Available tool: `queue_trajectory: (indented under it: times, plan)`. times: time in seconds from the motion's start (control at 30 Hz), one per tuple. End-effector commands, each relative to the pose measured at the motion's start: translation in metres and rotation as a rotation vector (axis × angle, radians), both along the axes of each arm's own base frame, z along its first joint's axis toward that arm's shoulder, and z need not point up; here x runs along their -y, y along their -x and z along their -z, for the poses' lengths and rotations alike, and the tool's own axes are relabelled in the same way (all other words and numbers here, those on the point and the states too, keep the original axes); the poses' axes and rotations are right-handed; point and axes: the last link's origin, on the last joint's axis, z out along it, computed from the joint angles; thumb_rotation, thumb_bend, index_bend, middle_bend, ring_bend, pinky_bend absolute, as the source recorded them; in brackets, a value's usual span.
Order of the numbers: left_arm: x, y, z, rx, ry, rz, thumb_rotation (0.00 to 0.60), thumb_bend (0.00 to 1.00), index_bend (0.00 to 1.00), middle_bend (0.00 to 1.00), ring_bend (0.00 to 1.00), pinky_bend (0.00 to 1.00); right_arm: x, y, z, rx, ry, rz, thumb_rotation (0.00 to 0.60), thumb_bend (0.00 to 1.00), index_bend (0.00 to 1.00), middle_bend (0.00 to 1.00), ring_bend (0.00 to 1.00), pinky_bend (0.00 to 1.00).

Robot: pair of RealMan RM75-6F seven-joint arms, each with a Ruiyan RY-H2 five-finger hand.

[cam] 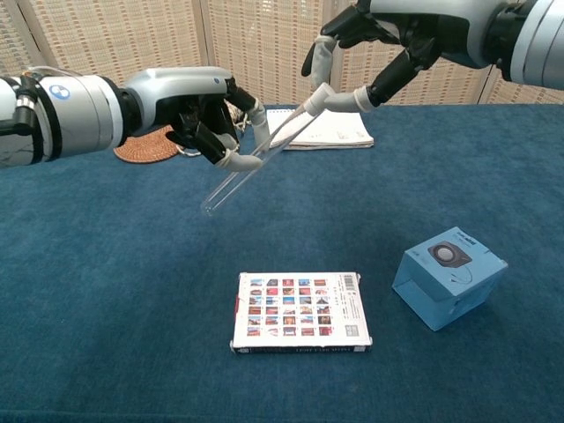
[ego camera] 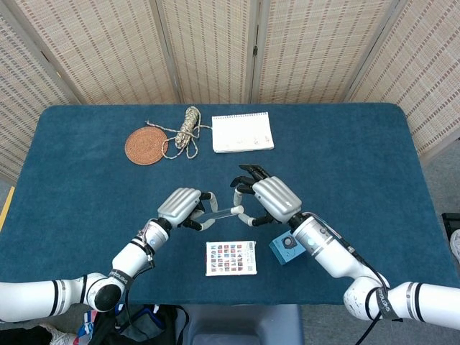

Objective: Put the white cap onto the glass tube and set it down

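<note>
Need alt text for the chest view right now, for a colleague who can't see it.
Above a blue table, the left hand holds a tilted glass tube while the right hand meets its upper end. Below lie a picture card box and a small blue box.

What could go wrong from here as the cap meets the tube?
1. The glass tube is held tilted in mid-air by the left robot hand near its middle only; a sideways push from the right robot hand could lever it loose.
2. The white cap sits at the tube's upper end, pinched at the fingertips; if it goes on crooked it may drop, perhaps onto the card box below.
</note>
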Motion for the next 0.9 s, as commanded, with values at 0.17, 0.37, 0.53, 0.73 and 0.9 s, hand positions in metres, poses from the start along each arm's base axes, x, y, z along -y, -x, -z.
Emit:
queue_trajectory:
  times: [0.17,0.37,0.53,0.73,0.9]
  plan:
    - [0.0006,-0.0027,0.0001,0.003,0.003,0.005,0.6,0.38,0.55,1.0,0.95,1.0,0.0008,-0.0018,0.0047,-0.006,-0.007,-0.002,0.6,0.57,0.68,0.27,0.0,0.0]
    - [0.0007,-0.0034,-0.0009,0.003,0.003,0.005,0.6,0.38,0.55,1.0,0.95,1.0,0.0008,-0.0044,0.0084,-0.005,-0.013,-0.006,0.6,0.57,0.68,0.27,0.0,0.0]
    - [0.0,-0.0013,-0.001,-0.004,0.003,0.0,0.6,0.38,0.55,1.0,0.95,1.0,0.0013,-0.0043,0.0093,-0.008,-0.012,-0.006,0.6,0.57,0.68,0.27,0.0,0.0]
    - [-0.001,0.0017,-0.0005,-0.014,0.003,-0.003,0.6,0.38,0.55,1.0,0.95,1.0,0.0019,-0.0019,0.0096,-0.024,-0.013,-0.007,0.6,0.44,0.64,0.23,0.0,0.0]
    - [-0.0027,0.0057,-0.0003,-0.03,0.0,-0.007,0.6,0.38,0.55,1.0,0.95,1.0,0.0024,-0.0009,0.0093,-0.03,-0.018,-0.003,0.6,0.21,0.43,0.16,0.0,0.0]
